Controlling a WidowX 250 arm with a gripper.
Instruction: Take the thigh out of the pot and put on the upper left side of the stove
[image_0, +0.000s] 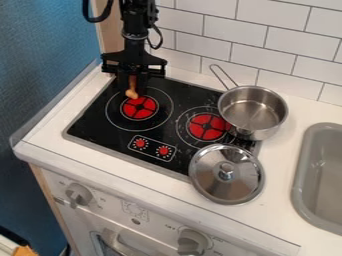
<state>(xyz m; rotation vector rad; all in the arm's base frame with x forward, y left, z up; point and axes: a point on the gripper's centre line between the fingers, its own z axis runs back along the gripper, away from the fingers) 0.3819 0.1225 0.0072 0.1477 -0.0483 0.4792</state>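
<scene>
Looks like a toy kitchen setup to me: there's a mini black stovetop (100, 122) with red burner rings, a grey sink basin (308, 180) off to the right, white tile backsplash (284, 42) behind, and chunky knobs (79, 194) on the oven front (143, 220) below the white tabletop (287, 137).

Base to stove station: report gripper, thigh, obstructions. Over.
Gripper closed on thigh, at left burner. Can't confirm touchdown. Pot and lid off to the right, not in the way.
</scene>
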